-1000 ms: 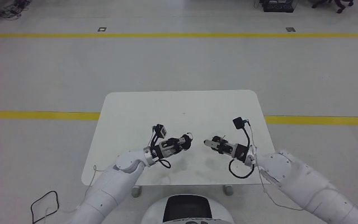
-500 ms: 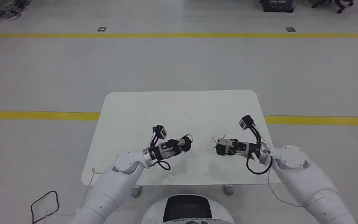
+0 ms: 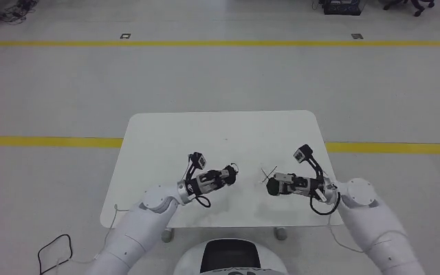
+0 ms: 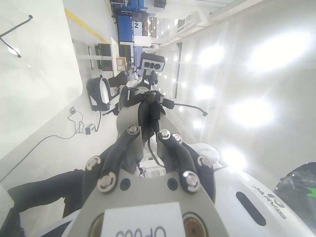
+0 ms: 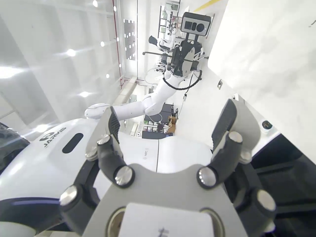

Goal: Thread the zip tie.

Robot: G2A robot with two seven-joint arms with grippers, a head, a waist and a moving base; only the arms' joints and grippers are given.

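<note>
Showing left hand (image 3: 230,174) clenched on a zip tie (image 5: 154,53), grip point hidden; right hand (image 5: 170,114) released over the worktop (image 3: 206,130).

The zip tie (image 3: 268,172) lies on the table (image 3: 206,130), near the middle of the top view. The right hand (image 3: 272,184) is just below it. The left hand (image 3: 230,175) is to its left, with a thin strip (image 4: 187,105) between its fingers.

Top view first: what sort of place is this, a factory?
Probably an industrial hall or robotics lab: a wide grey floor marked with yellow lines, one white table, and blue racks farther off.
</note>
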